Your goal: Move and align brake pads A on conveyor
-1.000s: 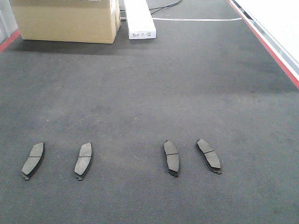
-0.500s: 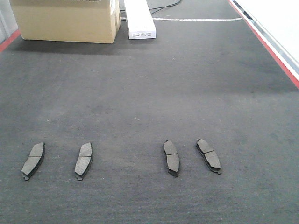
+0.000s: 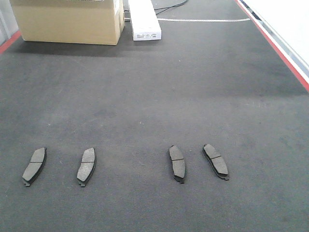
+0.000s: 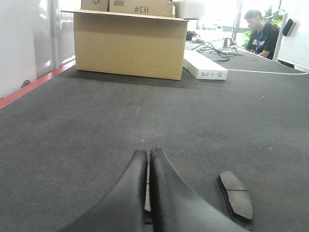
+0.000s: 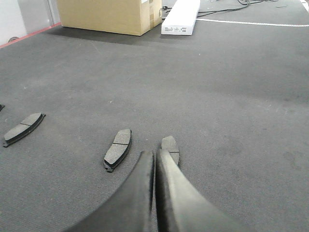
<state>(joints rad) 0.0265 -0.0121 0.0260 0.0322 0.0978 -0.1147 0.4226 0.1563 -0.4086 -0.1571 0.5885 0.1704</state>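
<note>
Several dark grey brake pads A lie in a row on the charcoal conveyor (image 3: 154, 92), in a left pair (image 3: 34, 166) (image 3: 87, 166) and a right pair (image 3: 176, 163) (image 3: 216, 161). Neither gripper shows in the front view. My left gripper (image 4: 148, 152) is shut and holds nothing. It points nearly level, well above the conveyor, with one pad ahead of it that shows only through the slit between its fingers, and another pad (image 4: 235, 195) lies to its right. My right gripper (image 5: 155, 152) is also shut and empty. One finger partly covers a pad (image 5: 171, 146), and a second pad (image 5: 118, 149) lies just to the left.
A cardboard box (image 3: 67, 19) and a long white box (image 3: 144, 19) stand at the conveyor's far end, with cables behind them. Red stripes (image 3: 275, 46) run along the conveyor's edges. A seated person (image 4: 260, 37) is far back on the right.
</note>
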